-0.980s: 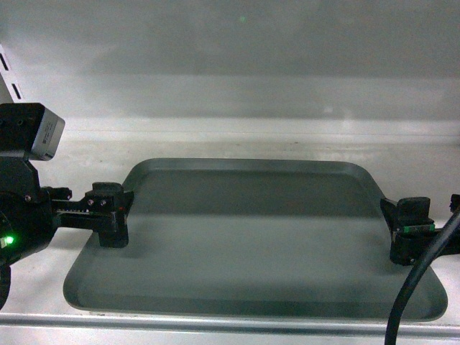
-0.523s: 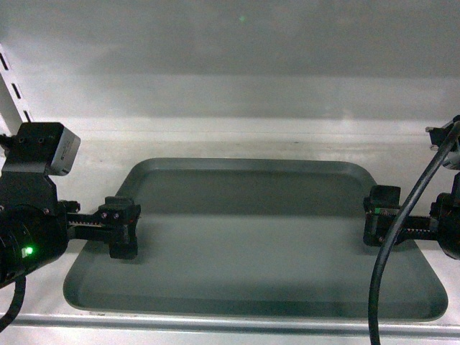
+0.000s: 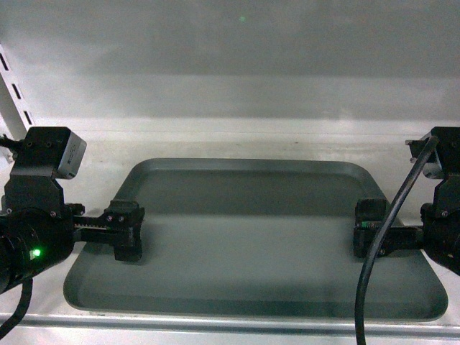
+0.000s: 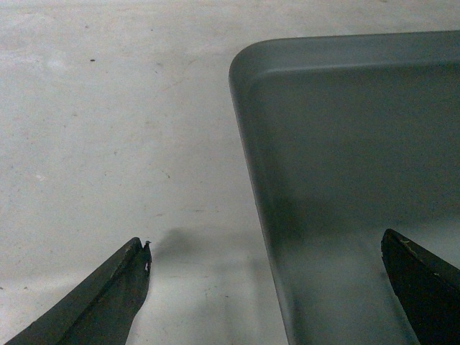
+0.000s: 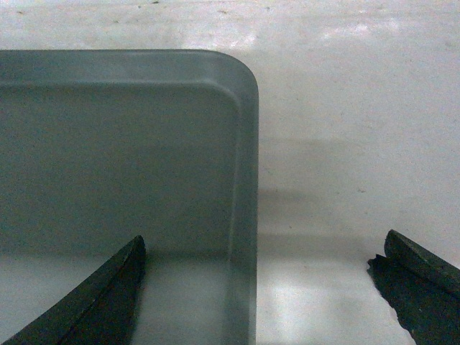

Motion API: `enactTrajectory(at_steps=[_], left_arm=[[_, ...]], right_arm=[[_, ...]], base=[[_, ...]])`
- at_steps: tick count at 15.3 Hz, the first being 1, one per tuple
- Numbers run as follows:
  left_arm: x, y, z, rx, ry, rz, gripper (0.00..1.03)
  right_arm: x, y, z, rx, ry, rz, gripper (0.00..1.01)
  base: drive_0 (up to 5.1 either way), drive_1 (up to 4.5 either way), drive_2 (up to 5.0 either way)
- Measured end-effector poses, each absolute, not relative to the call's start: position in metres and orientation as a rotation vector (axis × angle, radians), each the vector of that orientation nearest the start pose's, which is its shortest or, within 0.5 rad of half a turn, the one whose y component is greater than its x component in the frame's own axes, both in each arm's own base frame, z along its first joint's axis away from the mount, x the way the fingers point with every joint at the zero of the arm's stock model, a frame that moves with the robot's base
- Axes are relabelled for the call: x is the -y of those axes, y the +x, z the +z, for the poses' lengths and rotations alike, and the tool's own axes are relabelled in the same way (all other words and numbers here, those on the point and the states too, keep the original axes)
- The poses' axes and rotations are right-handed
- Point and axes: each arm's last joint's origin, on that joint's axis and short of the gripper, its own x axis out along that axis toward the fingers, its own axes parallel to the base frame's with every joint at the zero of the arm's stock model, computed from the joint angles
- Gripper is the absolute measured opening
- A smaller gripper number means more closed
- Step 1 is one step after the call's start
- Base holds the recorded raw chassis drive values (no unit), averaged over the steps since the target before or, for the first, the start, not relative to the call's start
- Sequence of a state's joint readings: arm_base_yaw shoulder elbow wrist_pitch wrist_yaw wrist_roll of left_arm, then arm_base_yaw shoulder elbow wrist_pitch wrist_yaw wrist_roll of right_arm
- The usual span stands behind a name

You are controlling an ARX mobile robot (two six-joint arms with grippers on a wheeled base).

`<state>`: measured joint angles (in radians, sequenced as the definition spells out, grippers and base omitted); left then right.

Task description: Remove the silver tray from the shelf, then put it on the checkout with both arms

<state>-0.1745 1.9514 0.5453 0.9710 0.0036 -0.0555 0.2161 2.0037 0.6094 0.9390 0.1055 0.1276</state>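
Note:
The silver tray (image 3: 244,237) lies flat on the shelf (image 3: 215,140), long side toward me. My left gripper (image 3: 108,228) is open astride the tray's left rim: in the left wrist view one fingertip (image 4: 136,262) is over the shelf board and the other is over the tray floor (image 4: 345,144). My right gripper (image 3: 392,241) is open astride the right rim, with the tray's edge (image 5: 244,215) between its fingers (image 5: 126,273). In both wrist views there is a wide gap between each rim and the fingers. The checkout is out of view.
The shelf's metallic front lip (image 3: 215,325) runs just below the tray's near edge. A slotted upright (image 3: 14,93) stands at the far left and the plain back panel (image 3: 237,57) closes the rear. A thick black cable (image 3: 377,251) hangs across the tray's right end.
Both grippers have shifted inward over the tray's ends, the right one farther than the left. More of both wrists now shows in the head view. The tray has stayed put.

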Motion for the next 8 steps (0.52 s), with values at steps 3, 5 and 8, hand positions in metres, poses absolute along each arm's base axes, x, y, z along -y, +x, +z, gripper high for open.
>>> enactTrajectory(at_steps=[3,5,8], left_arm=[[0.0550,0.2961,0.0707,-0.442,-0.011,-0.170,0.98],[0.0549,0.2947,0.0702,-0.441,-0.011,-0.170,0.98],[0.0554,0.2933,0.0699,-0.437,-0.011,-0.174,0.81]], right_arm=[[-0.0659,0.3119,0.0675,-0.459,0.063,0.070,0.98],[-0.0668,0.3108,0.0669,-0.459,0.065,0.062,0.98],[-0.0686,0.3097,0.0668,-0.455,0.067,0.060,0.97]], base=[[0.0,0.00,0.0],[0.0,0.00,0.0],[0.0,0.00,0.0]])
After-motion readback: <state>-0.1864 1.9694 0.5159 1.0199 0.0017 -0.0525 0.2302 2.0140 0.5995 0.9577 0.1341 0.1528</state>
